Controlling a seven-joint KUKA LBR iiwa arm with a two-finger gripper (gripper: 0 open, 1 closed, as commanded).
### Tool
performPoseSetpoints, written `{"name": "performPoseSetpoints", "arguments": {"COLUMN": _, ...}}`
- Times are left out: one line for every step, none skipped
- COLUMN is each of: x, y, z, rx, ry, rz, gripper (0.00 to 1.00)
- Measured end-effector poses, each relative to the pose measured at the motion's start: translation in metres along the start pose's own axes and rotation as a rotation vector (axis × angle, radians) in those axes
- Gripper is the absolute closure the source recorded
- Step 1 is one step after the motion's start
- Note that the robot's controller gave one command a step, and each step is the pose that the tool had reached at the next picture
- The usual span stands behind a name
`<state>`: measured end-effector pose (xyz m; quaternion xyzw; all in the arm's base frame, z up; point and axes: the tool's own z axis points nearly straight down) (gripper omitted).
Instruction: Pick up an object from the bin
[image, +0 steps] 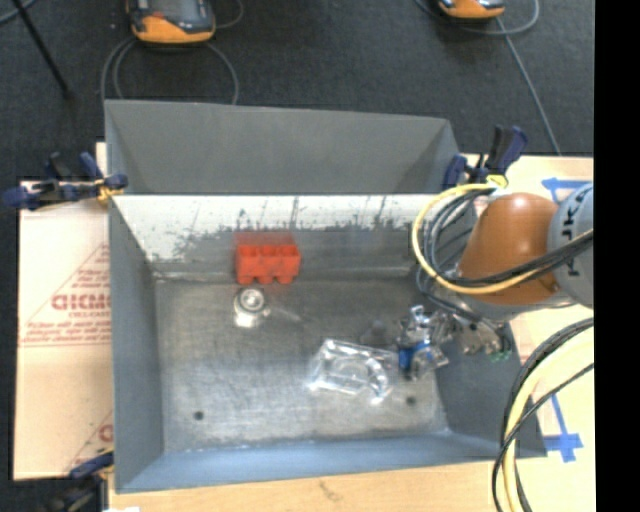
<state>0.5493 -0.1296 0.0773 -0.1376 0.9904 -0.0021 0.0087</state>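
Three loose things lie in the bin (280, 150): one clear crumpled plastic piece (348, 370) just beside the pincer (418, 347), on its view-left; one small silvery round piece (250, 304) farther that way; one orange-red block (267, 262) beyond it.

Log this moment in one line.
gripper: low in bin, right side | nearest: clear plastic piece | elsewhere: red block, silver cap

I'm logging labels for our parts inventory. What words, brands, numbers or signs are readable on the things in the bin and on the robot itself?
orange-red block: no text on it.
small silver round piece: none readable.
clear plastic packet: none readable.
gripper: none readable.
arm, beside its orange cover: dark lettering, cut off; only a "K" can be made out.
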Motion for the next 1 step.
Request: {"name": "performPoseSetpoints", "arguments": {"x": -0.0090, "y": -0.0026, "z": -0.1406, "rx": -0.001, "ry": 0.005, "rz": -0.192, "gripper": 1.00}}
